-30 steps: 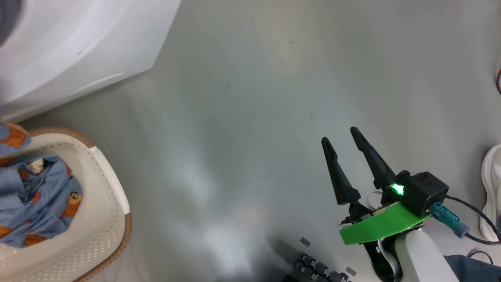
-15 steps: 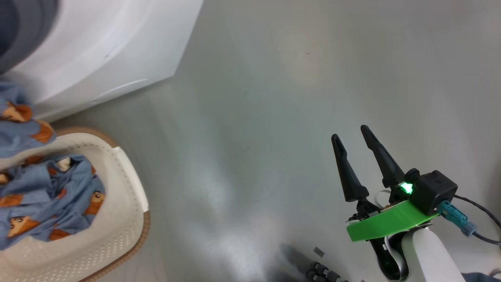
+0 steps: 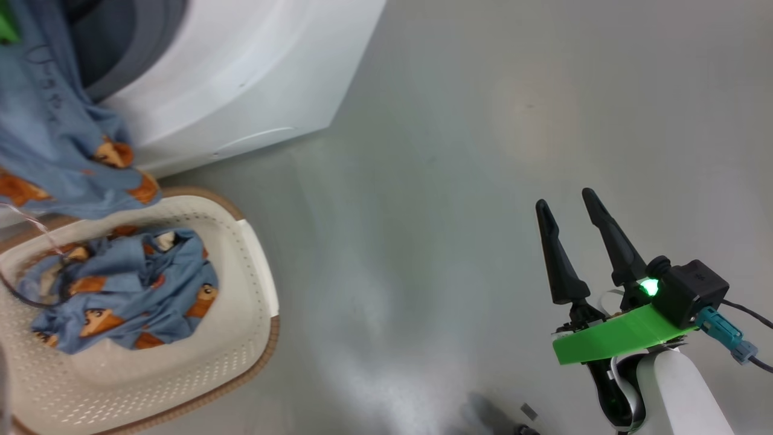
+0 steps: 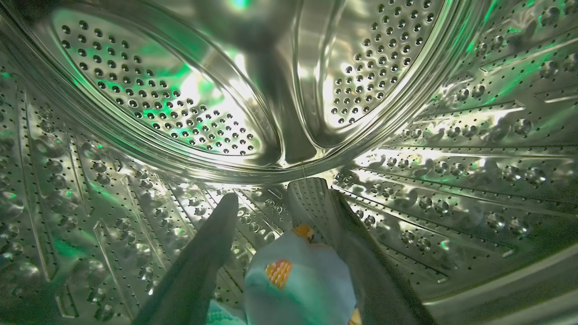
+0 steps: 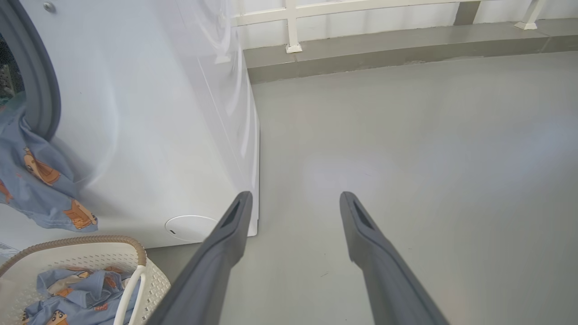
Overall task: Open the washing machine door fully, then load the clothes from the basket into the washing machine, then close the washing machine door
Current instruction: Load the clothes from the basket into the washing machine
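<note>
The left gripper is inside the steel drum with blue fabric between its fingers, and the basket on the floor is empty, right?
No, the basket is not empty: the head view shows blue printed clothes lying in it. The rest is right.

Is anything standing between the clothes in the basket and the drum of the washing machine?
Partly. One blue garment hangs out of the washing machine opening, over its lower edge, above the basket. The clothes in the basket lie uncovered.
</note>
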Available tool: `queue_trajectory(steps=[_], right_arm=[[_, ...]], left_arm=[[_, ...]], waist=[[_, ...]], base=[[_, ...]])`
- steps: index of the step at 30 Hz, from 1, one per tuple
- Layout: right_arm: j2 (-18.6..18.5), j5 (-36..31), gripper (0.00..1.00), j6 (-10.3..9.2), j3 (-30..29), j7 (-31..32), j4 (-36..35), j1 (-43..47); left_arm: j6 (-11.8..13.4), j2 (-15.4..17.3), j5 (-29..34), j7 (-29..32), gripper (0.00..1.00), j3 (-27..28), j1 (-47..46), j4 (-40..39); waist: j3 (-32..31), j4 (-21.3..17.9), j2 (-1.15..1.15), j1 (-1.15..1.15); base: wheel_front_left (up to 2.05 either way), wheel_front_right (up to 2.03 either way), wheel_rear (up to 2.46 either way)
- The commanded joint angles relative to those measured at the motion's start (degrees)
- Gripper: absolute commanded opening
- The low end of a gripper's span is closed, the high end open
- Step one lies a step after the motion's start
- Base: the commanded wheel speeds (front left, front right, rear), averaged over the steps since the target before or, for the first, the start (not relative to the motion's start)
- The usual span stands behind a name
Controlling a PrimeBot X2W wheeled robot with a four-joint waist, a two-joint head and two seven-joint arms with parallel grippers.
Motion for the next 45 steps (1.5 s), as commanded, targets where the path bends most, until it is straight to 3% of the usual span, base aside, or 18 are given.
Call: queue_trajectory(steps=[1,11,22,37,45], right_arm=[[-0.57,-0.31,1.00,0.09,0.48,-0.27,-0.91,0.43],[-0.57,-1.65,1.00,0.09,-1.53,-0.27,-0.31,0.89],[-0.57,-2.84,1.00,0.09,-4.42,-0.27,-0.50,1.28],[-0.57,-5.37,1.00,0.09,-6.12,-0.27,-1.11,1.73],[-0.56,-5.95,1.00,0.09,-6.66,-0.27,-1.32,2.27]], left_arm=[[-0.17,1.46,-0.45,-0.54,1.00,-0.03,0.97,-1.71],[-0.50,-2.74,-1.59,-1.19,1.00,-0.56,6.84,-5.71],[-1.63,-5.31,-2.92,-1.22,1.00,0.06,17.65,-16.64],[-1.79,-6.48,-4.42,-1.10,1.00,-0.78,42.69,-41.03],[0.86,-5.70,-6.60,1.72,1.00,0.00,55.79,-55.88]], waist=[[-1.45,1.81,0.00,0.00],[-4.39,6.17,0.00,0.00],[-5.22,10.36,0.00,0.00],[-6.66,14.89,0.00,0.00],[-7.05,15.66,0.00,0.00]], base=[[0.00,0.00,0.00],[0.00,0.00,0.00],[0.00,0.00,0.00],[0.00,0.00,0.00],[0.00,0.00,0.00]])
